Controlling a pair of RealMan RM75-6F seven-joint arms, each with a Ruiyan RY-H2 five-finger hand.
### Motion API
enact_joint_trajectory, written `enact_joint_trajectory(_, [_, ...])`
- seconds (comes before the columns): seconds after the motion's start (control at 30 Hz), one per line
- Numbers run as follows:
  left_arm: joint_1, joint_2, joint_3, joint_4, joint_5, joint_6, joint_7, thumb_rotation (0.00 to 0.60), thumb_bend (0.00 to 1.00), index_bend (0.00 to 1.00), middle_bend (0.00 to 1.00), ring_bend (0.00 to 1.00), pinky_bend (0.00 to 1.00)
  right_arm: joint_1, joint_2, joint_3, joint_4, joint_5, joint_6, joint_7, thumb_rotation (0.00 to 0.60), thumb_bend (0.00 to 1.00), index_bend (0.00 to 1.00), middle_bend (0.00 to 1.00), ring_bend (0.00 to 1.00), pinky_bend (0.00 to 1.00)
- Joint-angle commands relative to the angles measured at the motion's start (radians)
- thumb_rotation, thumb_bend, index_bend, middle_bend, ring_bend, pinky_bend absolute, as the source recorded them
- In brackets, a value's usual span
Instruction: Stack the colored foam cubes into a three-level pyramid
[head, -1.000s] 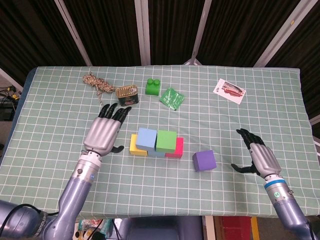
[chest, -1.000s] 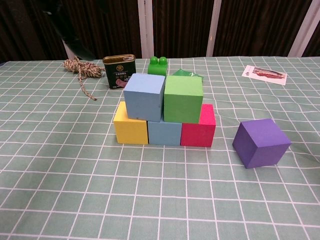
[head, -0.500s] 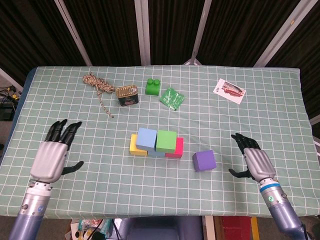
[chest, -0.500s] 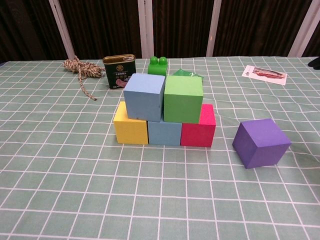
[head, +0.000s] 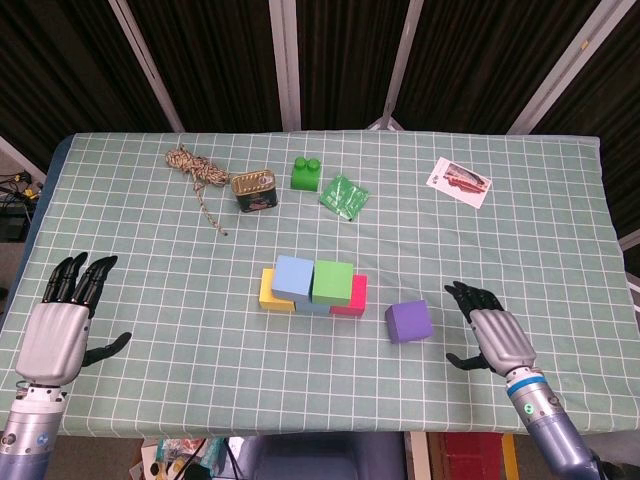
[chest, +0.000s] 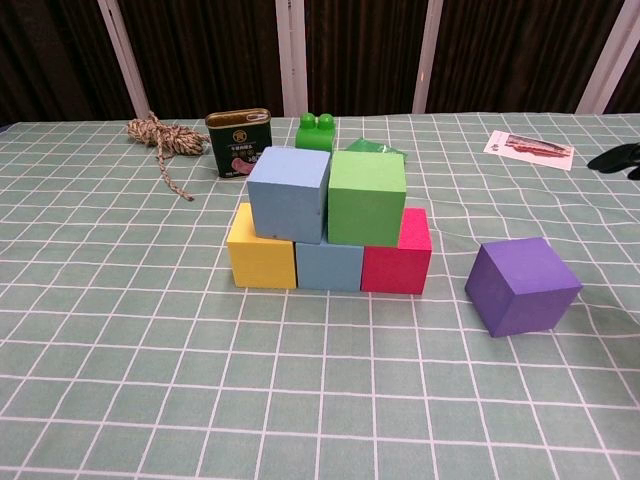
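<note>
A yellow cube (chest: 261, 257), a light blue cube (chest: 329, 266) and a red cube (chest: 399, 254) form a bottom row. On them sit a blue cube (chest: 289, 194) and a green cube (chest: 366, 197). A purple cube (chest: 522, 285) lies alone on the cloth to the right, also seen as the purple cube (head: 408, 321) in the head view. My right hand (head: 490, 337) hovers open just right of it, its fingertips (chest: 618, 159) showing at the chest view's right edge. My left hand (head: 58, 325) is open near the table's left edge, far from the stack (head: 314, 287).
At the back lie a rope coil (head: 192, 166), a tin can (head: 254, 190), a green toy brick (head: 306, 174), a green packet (head: 343, 195) and a snack card (head: 459, 181). The checked tablecloth (head: 150, 270) covers the whole table.
My left hand has drawn back from beside the stack to the table's left edge. My right hand has moved nearer the purple cube and closer to the front edge. The cubes stayed put.
</note>
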Motion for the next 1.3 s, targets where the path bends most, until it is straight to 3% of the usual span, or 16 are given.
enact_joint_trajectory(0.03, [0.013,0.003,-0.014,-0.004,0.005,-0.017,-0.001,0.6,0.06,0.03,0.11,0.01,0.04,0.002,-0.02,-0.015,0.004,-0.032,-0.006,-0.013,0.6,0.24,0.0,0.02,0.01,0.0])
enact_joint_trajectory(0.23, [0.034,-0.001,-0.036,-0.006,0.023,-0.044,0.006,0.6,0.06,0.03,0.11,0.01,0.04,0.002,-0.104,-0.026,0.073,-0.087,0.001,-0.027,0.6,0.24,0.0,0.12,0.07,0.0])
enact_joint_trajectory(0.53, [0.063,0.002,-0.079,-0.002,0.027,-0.079,-0.013,0.6,0.06,0.03,0.11,0.01,0.04,0.031,-0.192,-0.007,0.186,-0.203,0.012,-0.043,0.6,0.24,0.0,0.13,0.07,0.0])
enact_joint_trajectory(1.3, [0.106,0.01,-0.168,0.011,-0.011,-0.168,-0.041,0.6,0.06,0.03,0.11,0.01,0.04,0.123,-0.266,0.016,0.291,-0.097,-0.107,-0.108,0.6,0.24,0.0,0.18,0.07,0.0])
